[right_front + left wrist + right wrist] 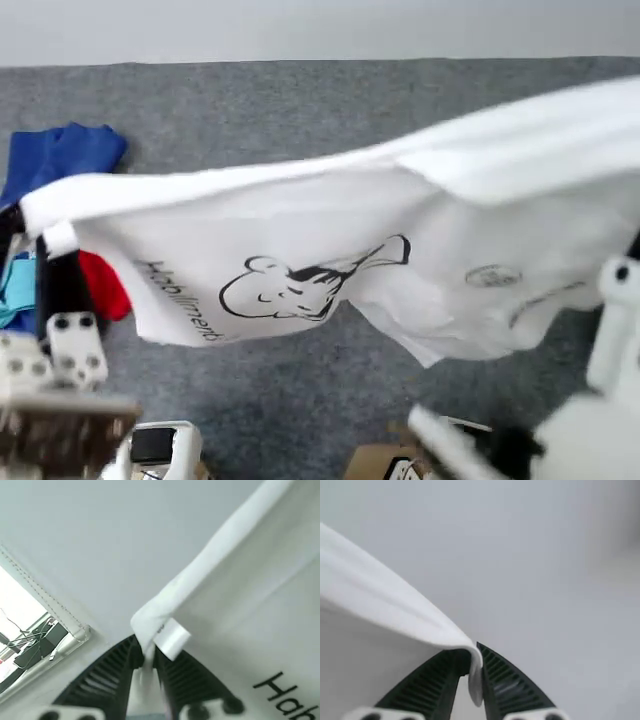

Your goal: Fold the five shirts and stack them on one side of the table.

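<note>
White printed shirt point(300, 250): held aloft, stretched above the grey table point(300, 100); left gripper point(145, 662) clamped on a bunched corner (beside the sewn label point(171, 637)), right gripper point(475, 672) clamped on a thin edge fold. Risk: the right hold takes little cloth, so tension between arms may pull it free, dropping the shirt crumpled.

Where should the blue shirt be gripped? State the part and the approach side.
Grip the blue shirt at its rounded lobe nearest the table's far edge, probably from above, on the side facing the bare grey table. That lobe juts out free, while the shirt's near part is hidden by the lifted white shirt and lies close to the red shirt.
</note>
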You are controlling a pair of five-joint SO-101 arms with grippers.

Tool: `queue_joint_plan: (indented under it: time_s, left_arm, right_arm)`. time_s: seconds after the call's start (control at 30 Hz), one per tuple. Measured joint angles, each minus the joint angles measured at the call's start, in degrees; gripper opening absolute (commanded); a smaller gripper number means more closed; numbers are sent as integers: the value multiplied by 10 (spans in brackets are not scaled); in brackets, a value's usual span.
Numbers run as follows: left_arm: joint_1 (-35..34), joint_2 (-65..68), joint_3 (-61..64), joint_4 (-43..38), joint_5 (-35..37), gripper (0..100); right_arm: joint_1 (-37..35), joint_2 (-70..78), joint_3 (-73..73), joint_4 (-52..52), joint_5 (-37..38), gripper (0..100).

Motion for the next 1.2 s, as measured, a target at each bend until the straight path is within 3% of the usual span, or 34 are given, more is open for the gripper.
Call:
queue_joint_plan:
  time_s: [0.47,0.73,0.9,1.03,1.2]
  left_arm:
    - [0,-61,2,24,0,4]
    - [0,-64,122,73,0,4]
    - [0,-64,236,73,0,4]
    - [-1,-64,353,11,0,4]
    - [0,-56,498,-127,0,4]
  right_arm:
    - [45,-48,-8,62,44,9]
    - [45,-46,73,193,45,9]
    - [45,-47,164,214,40,9]
    - [46,-46,257,190,20,9]
    - [20,18,365,115,-18,9]
